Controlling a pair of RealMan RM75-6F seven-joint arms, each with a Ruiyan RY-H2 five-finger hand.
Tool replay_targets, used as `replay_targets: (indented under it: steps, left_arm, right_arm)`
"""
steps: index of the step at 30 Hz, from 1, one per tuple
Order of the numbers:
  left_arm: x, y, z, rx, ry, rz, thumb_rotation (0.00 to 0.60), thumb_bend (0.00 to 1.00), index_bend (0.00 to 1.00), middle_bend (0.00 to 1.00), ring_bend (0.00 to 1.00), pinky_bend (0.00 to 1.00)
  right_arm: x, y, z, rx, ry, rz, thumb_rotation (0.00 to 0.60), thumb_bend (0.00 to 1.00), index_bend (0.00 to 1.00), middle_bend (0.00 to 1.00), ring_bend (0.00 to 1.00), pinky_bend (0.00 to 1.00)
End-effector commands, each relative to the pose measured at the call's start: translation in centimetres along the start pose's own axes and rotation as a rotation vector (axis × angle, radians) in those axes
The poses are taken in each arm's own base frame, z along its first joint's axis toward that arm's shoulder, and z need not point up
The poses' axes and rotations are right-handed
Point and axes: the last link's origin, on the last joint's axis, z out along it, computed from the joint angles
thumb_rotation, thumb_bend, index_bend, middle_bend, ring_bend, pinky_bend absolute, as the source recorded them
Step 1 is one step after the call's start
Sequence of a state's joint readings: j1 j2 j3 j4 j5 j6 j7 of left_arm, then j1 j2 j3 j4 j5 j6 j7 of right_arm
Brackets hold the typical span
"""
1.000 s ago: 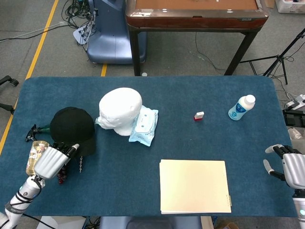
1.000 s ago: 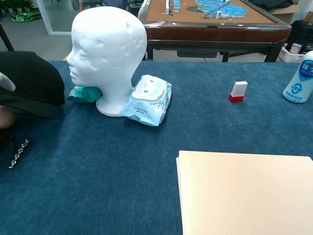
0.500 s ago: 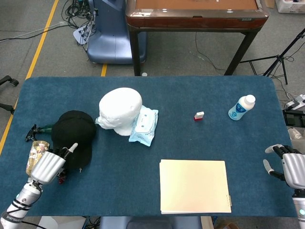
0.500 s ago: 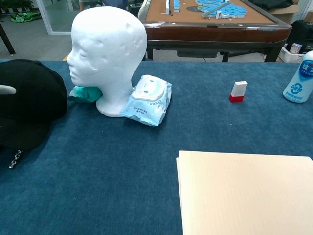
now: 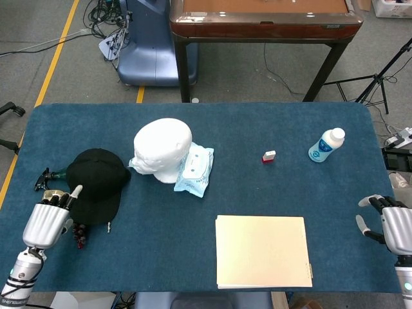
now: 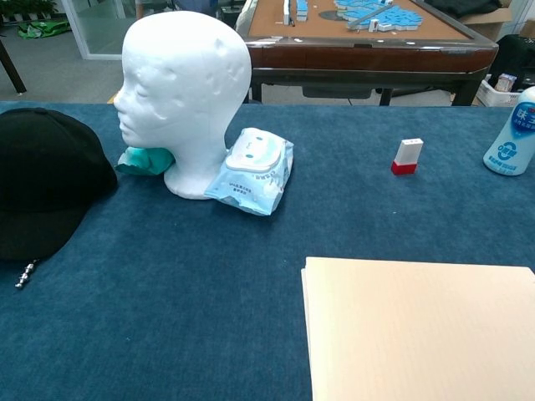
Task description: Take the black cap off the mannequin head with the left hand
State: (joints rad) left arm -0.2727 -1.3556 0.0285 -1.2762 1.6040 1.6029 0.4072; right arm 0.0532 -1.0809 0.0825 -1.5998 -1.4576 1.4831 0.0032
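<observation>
One black cap [image 5: 95, 183] lies beside one mannequin head [image 5: 161, 148].

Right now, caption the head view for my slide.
Cap on table beside bare mannequin head; left robot hand nearby.

Black cap [image 5: 95, 182]: soft fabric, lying crown-up and flat on the blue counter [image 5: 257, 129], off the head, brim pointing toward the near edge. Mannequin head [image 5: 162, 149]: white foam, bare, standing upright just beside the cap, facing toward it.
</observation>
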Motion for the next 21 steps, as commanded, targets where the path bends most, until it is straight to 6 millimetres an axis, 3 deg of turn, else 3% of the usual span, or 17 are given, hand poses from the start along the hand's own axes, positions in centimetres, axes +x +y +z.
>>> replay_targets:
  steps: [1,13,21]
  left_arm:
    - [0.5,0.2,-0.5,0.049,0.006,-0.071,0.6,0.0,0.3,0.47,0.53,0.77]
    - [1.6,0.2,-2.5,0.112,-0.115,-0.351,0.6,0.0,0.36,0.51,0.53,0.77]
    - [-0.1,-1.7,-2.5,0.17,-0.171,-0.403,0.6,0.0,0.38,0.53,0.53,0.77]
  right_arm:
    - [0.0,0.0,0.0,-0.002,0.001,0.0,0.6,0.35,0.44,0.44,0.38,0.45]
    - [-0.1,0.2,0.0,-0.032,0.018,-0.017,0.6,0.35,0.44,0.44,0.38,0.45]
    - [0.0,0.6,0.3,-0.05,0.011,-0.013,0.6,0.35,0.44,0.44,0.38,0.45]
